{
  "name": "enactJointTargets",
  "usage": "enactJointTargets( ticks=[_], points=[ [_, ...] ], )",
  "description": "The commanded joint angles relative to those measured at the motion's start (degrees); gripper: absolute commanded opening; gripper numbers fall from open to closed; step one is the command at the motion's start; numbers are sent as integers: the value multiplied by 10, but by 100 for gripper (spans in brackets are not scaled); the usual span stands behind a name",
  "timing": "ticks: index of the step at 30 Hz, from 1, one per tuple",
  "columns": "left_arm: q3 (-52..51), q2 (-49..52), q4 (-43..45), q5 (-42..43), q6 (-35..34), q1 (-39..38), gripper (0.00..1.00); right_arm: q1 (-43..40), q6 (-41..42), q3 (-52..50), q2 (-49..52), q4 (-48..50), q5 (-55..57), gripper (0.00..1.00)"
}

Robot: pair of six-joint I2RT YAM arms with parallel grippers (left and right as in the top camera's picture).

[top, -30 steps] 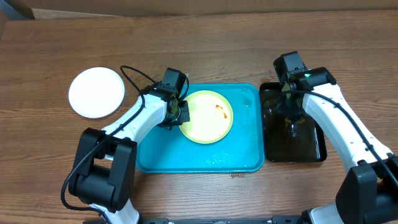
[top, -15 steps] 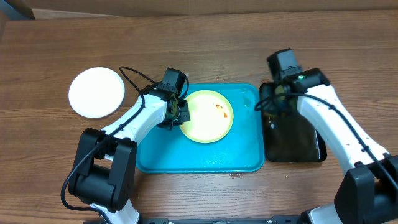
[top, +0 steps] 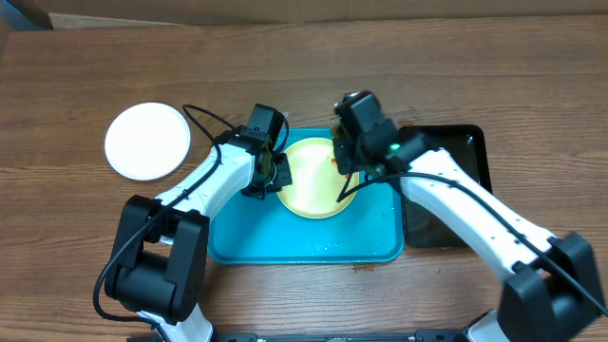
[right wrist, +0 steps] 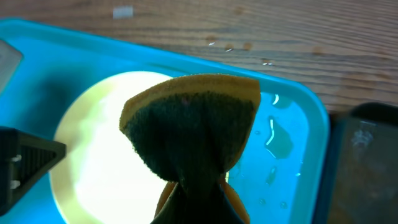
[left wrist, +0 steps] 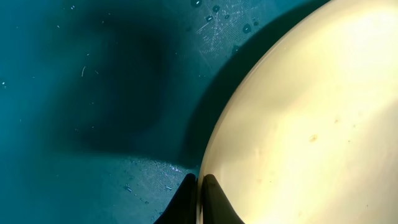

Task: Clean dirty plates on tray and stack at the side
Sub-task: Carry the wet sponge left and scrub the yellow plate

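Observation:
A pale yellow-green plate (top: 309, 185) lies in the turquoise tray (top: 285, 242). My left gripper (top: 273, 172) is shut on the plate's left rim; in the left wrist view its fingertips (left wrist: 212, 190) pinch the rim of the plate (left wrist: 311, 118) over the tray (left wrist: 93, 93). My right gripper (top: 348, 177) hangs over the plate's right part, shut on a yellow sponge (right wrist: 193, 124) with its dark green scrub face showing. The sponge covers part of the plate (right wrist: 93, 162). A clean-looking white plate (top: 147, 141) rests on the table at the left.
A narrow black tray (top: 456, 204) stands right of the turquoise tray, its edge close to my right arm. Water drops lie on the turquoise tray floor (right wrist: 277, 140). Bare wooden table (top: 399, 76) runs behind both trays.
My right arm has swung left from above the black tray to above the plate, carrying the sponge. The left gripper and the plate have stayed where they were.

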Motion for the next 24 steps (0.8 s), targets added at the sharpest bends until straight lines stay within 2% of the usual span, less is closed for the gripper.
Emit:
enactJointTargets(
  ticks=[1,13,19,24],
  points=[
    [-2,-14,0,1,-5,-4,5,14,-2,15,53,12,57,4],
    [-2,-14,0,-2,0,-4,4,21,0,15,186,38,78,4],
    [-2,-14,0,-4,0,-4,4,22,0,15,187,38,77,4],
    [-2,-14,1,-11,0,-4,4,22,-19,15,187,41,-25,4]
  ],
)
